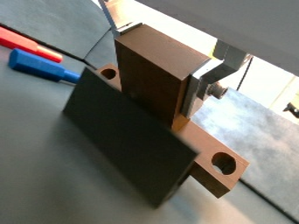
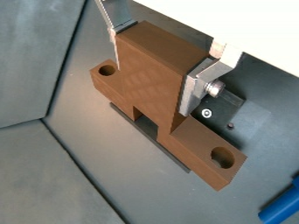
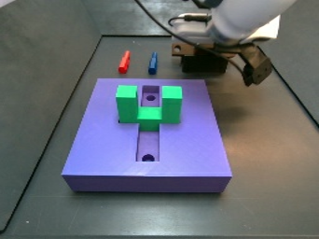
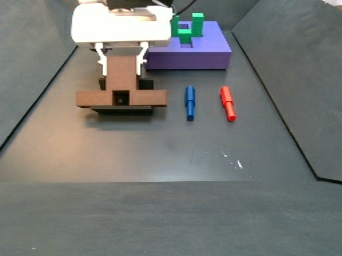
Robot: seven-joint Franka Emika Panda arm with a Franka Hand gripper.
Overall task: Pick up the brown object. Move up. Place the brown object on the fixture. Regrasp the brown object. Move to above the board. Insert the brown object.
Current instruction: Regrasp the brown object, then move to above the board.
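In both wrist views the gripper [image 1: 152,61] pinches the raised block of the orange-brown T-shaped brown object [image 2: 163,96], silver fingers [image 2: 201,87] pressed on its sides, over a dark plate [image 1: 122,144]. In a side view it sits in a black holder left of the blue peg [image 4: 190,101] and red peg [image 4: 227,102], near the purple board [image 4: 194,52].

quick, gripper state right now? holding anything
Gripper: closed on the upright block of the brown object, which sits in the fixture.
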